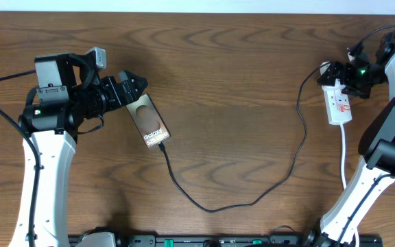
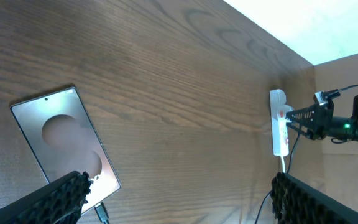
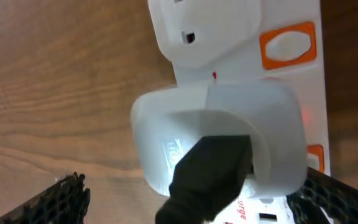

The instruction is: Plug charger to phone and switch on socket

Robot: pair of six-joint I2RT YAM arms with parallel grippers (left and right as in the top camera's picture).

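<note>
1. Across the dark wooden table (image 1: 238, 62), seen from overhead, the work sits in two places: phone side at 9 o'clock, socket side between 2 and 3 o'clock.
2. At the far left, the left gripper (image 1: 134, 88) hovers at the 11 o'clock end of the phone. Its fingers are spread wide and hold nothing.
3. At the far right, the right gripper (image 1: 336, 77) hangs over the 12 o'clock end of the socket. Its fingers are also wide apart, and the wrist view shows the plugged-in adapter between them, not clamped.
4. The charger (image 1: 252, 201) leaves the phone at 5 o'clock, loops low toward 6 o'clock and climbs to the socket.
5. The socket (image 1: 339, 104) lies lengthwise, its white cord trailing toward 6 o'clock.
6. The phone (image 1: 149, 118) lies flat and slanted, with its lettered end toward 5 o'clock.
7. The white adapter (image 3: 216, 118) is seated in the socket, with black cable coming out of it.
8. An orange switch (image 3: 288, 45) sits at 1 o'clock from the adapter, uncovered. I cannot tell whether it is on.
9. The connector tip (image 2: 102, 213) meets the phone's lower edge, and it looks plugged in.
10. My reading is that plugging is done and switching is the step in hand. The next move calls for the right gripper to shift toward that switch and press it with one fingertip — squarely, without dragging the strip.
</note>
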